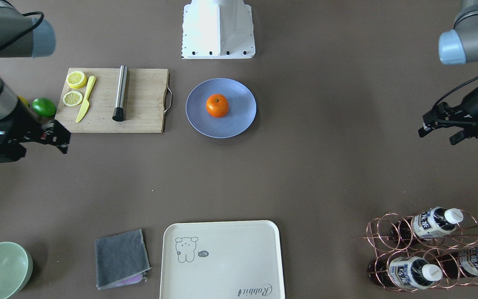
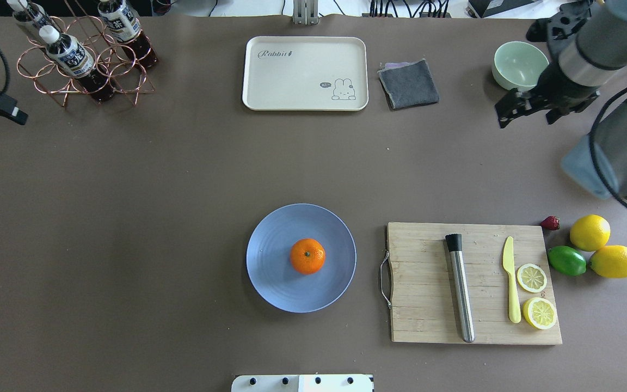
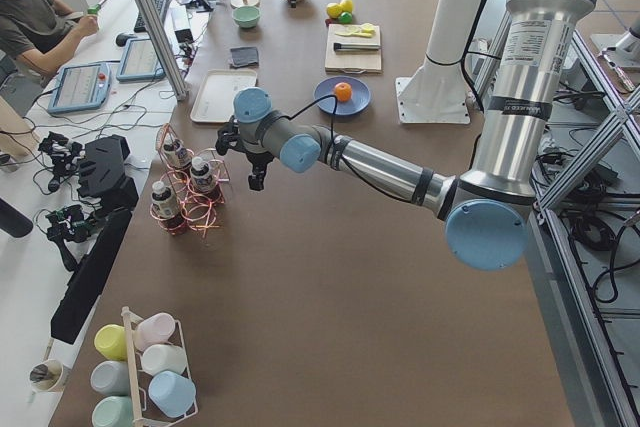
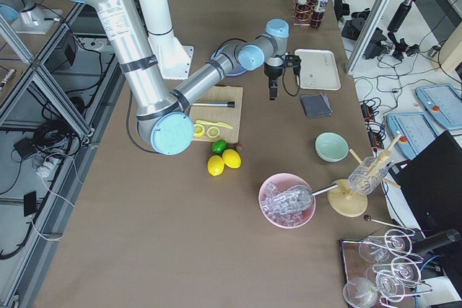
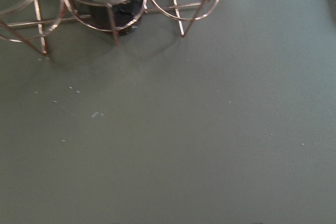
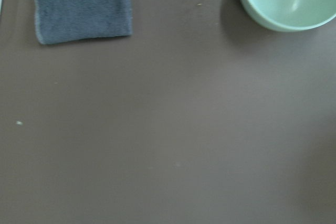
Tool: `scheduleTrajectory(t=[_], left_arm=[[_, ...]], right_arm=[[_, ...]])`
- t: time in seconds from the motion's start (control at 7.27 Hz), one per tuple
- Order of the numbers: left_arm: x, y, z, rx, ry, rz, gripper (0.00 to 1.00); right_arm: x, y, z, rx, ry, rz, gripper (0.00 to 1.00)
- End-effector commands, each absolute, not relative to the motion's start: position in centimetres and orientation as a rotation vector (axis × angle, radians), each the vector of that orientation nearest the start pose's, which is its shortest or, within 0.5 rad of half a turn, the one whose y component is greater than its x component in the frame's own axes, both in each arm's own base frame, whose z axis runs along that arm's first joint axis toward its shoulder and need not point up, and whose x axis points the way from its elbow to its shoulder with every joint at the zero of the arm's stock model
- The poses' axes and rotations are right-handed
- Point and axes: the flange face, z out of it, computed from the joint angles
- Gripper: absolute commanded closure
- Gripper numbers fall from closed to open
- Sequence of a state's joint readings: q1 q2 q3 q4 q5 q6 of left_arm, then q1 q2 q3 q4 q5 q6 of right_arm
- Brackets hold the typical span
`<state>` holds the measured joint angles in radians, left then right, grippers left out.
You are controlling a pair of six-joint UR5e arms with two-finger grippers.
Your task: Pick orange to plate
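A: Location of the orange (image 2: 307, 256)?

B: Resting on the plate (image 2: 275, 283), near its centre, stem dimple up, clear of the rim all round. Judged as placed; no further pick called for.

A: State of the end effectors?

B: Left gripper (image 1: 439, 136): fingers spread, nothing between them, hanging over bare table just beside the copper bottle rack (image 2: 85, 65). Right gripper (image 2: 526, 117): likewise spread and empty, near the pale-green bowl (image 2: 517, 65) and the grey cloth (image 2: 409, 83). Both well apart from the plate.

A: Procedure for the step in hand?

B: Treat as verification and stand-off. Confirm from the overhead view that the fruit sits inside the rim. Do not re-grip. If retracting, lift first, then travel. Keep the left wrist off the rack's wire loops and bottles, and the right off the bowl's edge. Route no path across the plate: probably enough, with one nudge, to roll a round fruit off a shallow dish.

A: Surface and surroundings?

B: Matte brown table covering (image 2: 155, 218), flat, with a few pale specks in the wrist views. Cream tray (image 2: 302, 73) on the far side. Cutting board (image 2: 428, 283) beside the plate, carrying a metal cylinder (image 2: 460, 294), a yellow knife (image 2: 511, 283) and lemon slices (image 2: 531, 277); whole lemons (image 2: 590, 232) and a lime (image 2: 566, 260) just past it. Beyond the table ends: aluminium framing, cables, control tablets, a seated person (image 3: 35, 17), racks of cups and glasses.
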<state>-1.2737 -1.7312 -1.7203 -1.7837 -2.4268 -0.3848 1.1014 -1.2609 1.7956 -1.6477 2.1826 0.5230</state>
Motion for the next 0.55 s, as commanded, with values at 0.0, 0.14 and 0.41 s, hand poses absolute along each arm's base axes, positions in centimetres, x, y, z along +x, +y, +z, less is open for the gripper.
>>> scheduleTrajectory(t=[0.0, 0.14, 0.41], left_arm=[[1.4, -54.1, 53.9, 0.195, 0.886, 0.192, 0.04], [-1.7, -53.0, 58.0, 0.198, 0.864, 0.218, 0.04], [-4.7, -51.7, 61.5, 0.168, 0.858, 0.158, 0.04]], right_arm=[[-3.6, -58.1, 53.3, 0.114, -0.714, -0.255, 0.00], [1.5, -58.4, 59.0, 0.098, -0.701, -0.301, 0.00], [7.6, -56.6, 65.6, 0.081, -0.698, -0.349, 0.00]])
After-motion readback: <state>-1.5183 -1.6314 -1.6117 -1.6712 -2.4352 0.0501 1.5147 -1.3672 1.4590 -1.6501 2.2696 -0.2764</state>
